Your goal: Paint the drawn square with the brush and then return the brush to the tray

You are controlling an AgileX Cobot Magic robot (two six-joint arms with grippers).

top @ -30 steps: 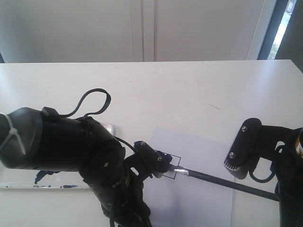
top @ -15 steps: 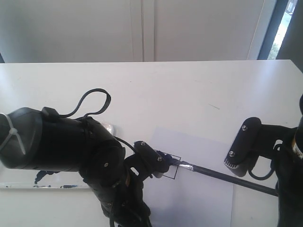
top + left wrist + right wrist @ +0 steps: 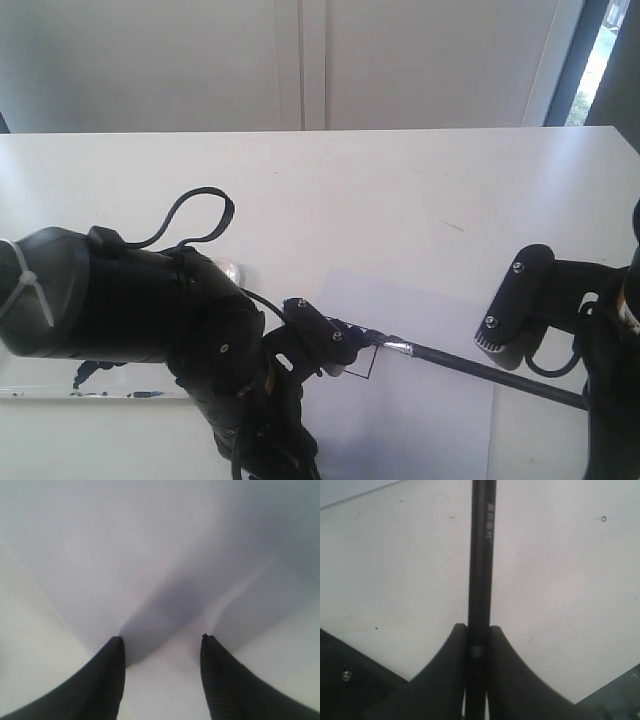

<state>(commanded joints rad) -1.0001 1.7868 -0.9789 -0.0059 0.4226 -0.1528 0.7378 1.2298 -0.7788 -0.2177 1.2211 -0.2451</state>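
Observation:
The brush (image 3: 480,370) lies slanted across the white paper sheet (image 3: 430,420). Its silver ferrule (image 3: 396,347) sits at the upper right corner of the drawn square (image 3: 362,364), and its blue tip points toward the left arm. A black part of the left arm covers the square's left half. My right gripper (image 3: 477,627) is shut on the brush's black handle (image 3: 482,555). My left gripper (image 3: 160,639) stands open low over white paper, with nothing between its fingers. The tray (image 3: 30,393), with blue splatters, shows at the left, mostly behind the left arm.
The bulky left arm (image 3: 130,300) fills the lower left, with a black cable loop (image 3: 200,212) above it. A small shiny round thing (image 3: 233,270) lies beside it. The right wrist's black camera mount (image 3: 520,310) hangs over the paper's right edge.
The brush has slid a little up and to the right, its ferrule going from the square's lower right to its upper right corner. The left arm has not moved.

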